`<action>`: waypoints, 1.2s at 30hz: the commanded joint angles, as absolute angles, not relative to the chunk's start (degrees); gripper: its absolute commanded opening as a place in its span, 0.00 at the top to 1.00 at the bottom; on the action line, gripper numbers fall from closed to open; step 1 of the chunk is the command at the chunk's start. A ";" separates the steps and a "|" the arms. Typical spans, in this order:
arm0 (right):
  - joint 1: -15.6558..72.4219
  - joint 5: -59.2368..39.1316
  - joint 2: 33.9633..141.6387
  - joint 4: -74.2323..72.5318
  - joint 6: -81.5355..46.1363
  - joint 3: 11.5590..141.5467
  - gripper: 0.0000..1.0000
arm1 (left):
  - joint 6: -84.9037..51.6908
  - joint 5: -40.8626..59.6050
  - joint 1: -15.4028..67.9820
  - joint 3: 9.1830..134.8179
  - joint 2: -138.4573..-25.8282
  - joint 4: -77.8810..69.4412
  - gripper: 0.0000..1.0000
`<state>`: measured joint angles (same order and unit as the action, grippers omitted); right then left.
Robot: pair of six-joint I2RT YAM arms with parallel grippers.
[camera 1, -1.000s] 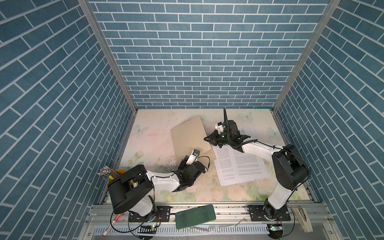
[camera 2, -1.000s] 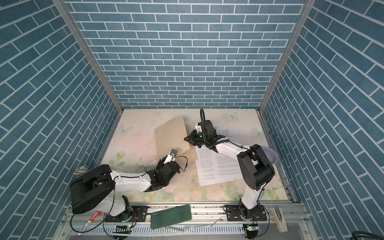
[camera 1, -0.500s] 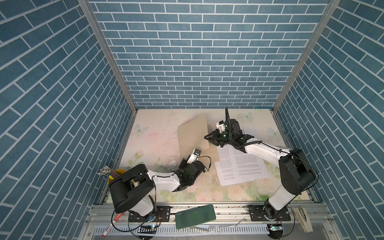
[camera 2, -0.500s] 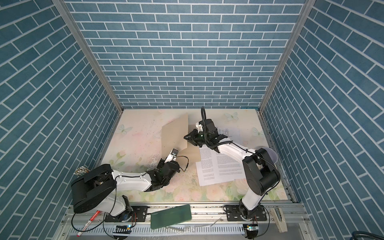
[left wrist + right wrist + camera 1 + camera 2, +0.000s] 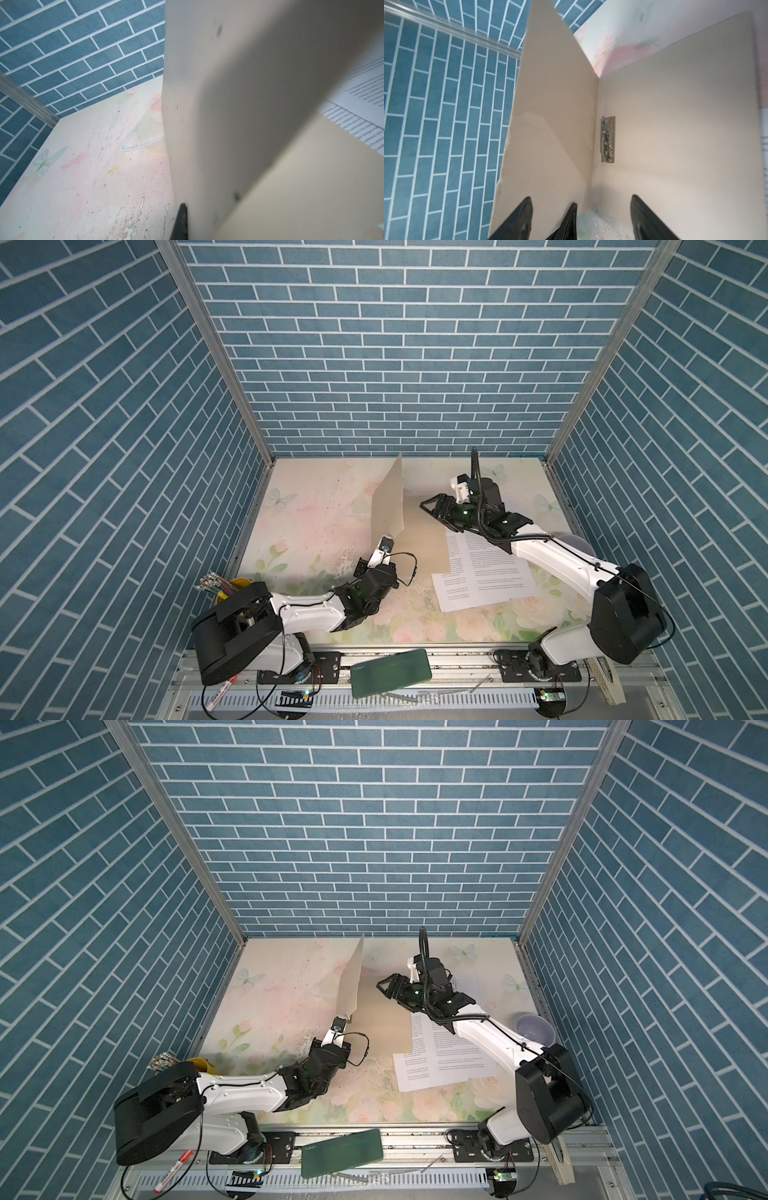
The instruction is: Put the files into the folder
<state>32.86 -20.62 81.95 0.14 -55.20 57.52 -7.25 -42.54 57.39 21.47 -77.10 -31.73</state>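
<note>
- The left end effector point(image 5: 385, 540) was shut on the lower corner of the front cover of the folder point(image 5: 390, 499) and held this cover nearly upright.
- The right end effector point(image 5: 432, 506) had its jaws wide apart and gripped nothing. It hung just beside the inner face of the raised cover, above the flat back half. Whether one finger touched the cover, I could not tell.
- In the right wrist view the folder was open like a book, with the metal clip point(image 5: 608, 139) at the spine and no sheet inside.
- The files point(image 5: 484, 572) lay on the worktop point(image 5: 316, 522), at the edge of the flat half far from the spine and partly under the right arm. I could see two printed sheets.
- In my judgement, only the opening was done. All the sheets were left to be moved inside, and then the cover closed.
</note>
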 commanded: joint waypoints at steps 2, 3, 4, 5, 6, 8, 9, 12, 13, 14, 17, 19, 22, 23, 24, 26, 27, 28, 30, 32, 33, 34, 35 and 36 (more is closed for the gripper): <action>31.01 -14.33 76.39 2.40 -50.69 53.04 0.20 | -10.61 -39.98 57.11 20.45 -75.69 -35.43 0.98; 30.72 -13.63 75.59 3.23 -50.05 52.68 0.19 | -11.34 -39.35 57.05 20.12 -75.56 -36.07 0.98; 30.39 -13.17 75.18 3.91 -49.41 52.27 0.18 | -12.08 -38.85 57.07 19.84 -75.55 -36.87 0.98; 30.24 -12.69 75.06 4.61 -48.69 51.93 0.18 | -13.34 -38.55 57.04 19.43 -75.51 -37.74 0.98; 30.06 -12.49 75.33 5.07 -47.95 51.49 0.18 | -14.52 -38.08 57.08 18.84 -75.58 -38.77 0.98; 29.88 -12.46 76.70 5.69 -46.67 50.99 0.18 | -16.60 -37.54 57.07 17.96 -76.10 -41.06 0.98; 29.73 -12.64 77.74 5.80 -46.06 50.74 0.19 | -17.75 -37.21 57.00 17.59 -76.44 -41.95 0.98; 29.59 -13.13 80.72 5.22 -45.06 49.85 0.21 | -20.91 -36.41 57.09 16.65 -77.58 -44.88 0.98; 29.61 -13.18 81.58 4.64 -44.84 49.48 0.21 | -21.92 -36.30 57.05 16.44 -77.86 -45.60 0.98; 29.62 -13.10 82.40 4.05 -44.78 49.05 0.22 | -23.14 -36.30 57.08 16.19 -78.26 -46.41 0.98; 29.55 -13.86 85.40 1.80 -44.41 48.06 0.24 | -26.88 -36.04 57.11 15.37 -78.88 -48.69 0.98; 29.55 -14.21 87.77 1.53 -43.81 48.37 0.26 | -29.01 -36.04 57.05 14.72 -79.43 -50.55 0.98; 29.40 -14.76 91.23 1.62 -43.24 49.04 0.28 | -32.15 -36.35 57.06 13.44 -80.65 -53.58 0.98; 29.25 -14.65 92.31 1.58 -43.16 48.93 0.28 | -33.40 -36.59 57.04 12.79 -81.11 -55.06 0.98; 29.18 -14.38 93.13 1.65 -43.07 48.87 0.29 | -34.61 -36.75 57.04 12.10 -81.80 -56.58 0.97; 28.77 -14.43 94.63 1.45 -42.98 48.37 0.29 | -36.22 -37.37 57.04 10.78 -83.20 -60.43 0.97; 28.49 -14.70 95.33 1.33 -43.06 48.10 0.29 | -37.35 -37.90 57.06 10.06 -84.00 -62.18 0.96; 28.23 -14.88 95.79 1.28 -43.07 47.93 0.29 | -38.33 -38.39 57.08 9.49 -84.63 -63.51 0.96; 27.61 -15.37 96.92 1.78 -43.00 47.87 0.30 | -40.40 -39.56 57.06 7.95 -86.35 -66.85 0.95; 27.16 -15.08 97.67 2.69 -42.60 48.11 0.31 | -41.50 -40.70 57.12 6.55 -88.26 -70.58 0.94; 26.99 -15.03 98.03 3.07 -42.22 48.34 0.31 | -42.09 -41.41 57.06 5.92 -89.27 -72.31 0.94; 26.85 -15.03 98.21 3.31 -42.03 48.41 0.31 | -42.87 -42.18 57.10 5.40 -90.15 -73.66 0.92; 26.73 -15.03 98.50 3.74 -41.80 48.69 0.31 | -43.50 -43.00 57.11 4.81 -91.33 -75.59 0.90; 26.72 -15.03 98.77 4.10 -41.61 49.03 0.31 | -43.66 -43.42 57.11 4.20 -92.41 -77.74 0.87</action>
<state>27.03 -15.25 96.88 1.65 -43.97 49.23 -40.53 -40.91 57.30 6.02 -89.82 -70.41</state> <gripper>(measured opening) 0.689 0.115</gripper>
